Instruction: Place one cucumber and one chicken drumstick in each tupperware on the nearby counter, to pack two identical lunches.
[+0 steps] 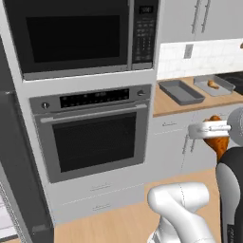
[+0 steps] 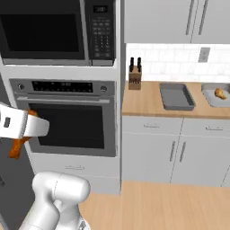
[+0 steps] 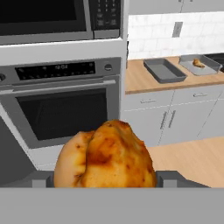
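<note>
Claw (image 3: pixel 105 177) grips 1 bulbous, orange-brown chicken drumstick (image 3: pixel 105 157), mottled with darker roasted patches.

- A black microwave (image 1: pixel 76 35) sat built into the tall white cabinet, its keypad on the right side.
- Below it was a steel wall oven (image 1: pixel 92 130) with a dark glass door and a long bar handle.
- A knife block (image 2: pixel 134 80) stood against the white tile backsplash (image 2: pixel 170 58), just beside the oven column.
- An outlet plate (image 2: pixel 204 54) was set in the tiles.
- The floor (image 2: pixel 157 206) was light wood.
</note>
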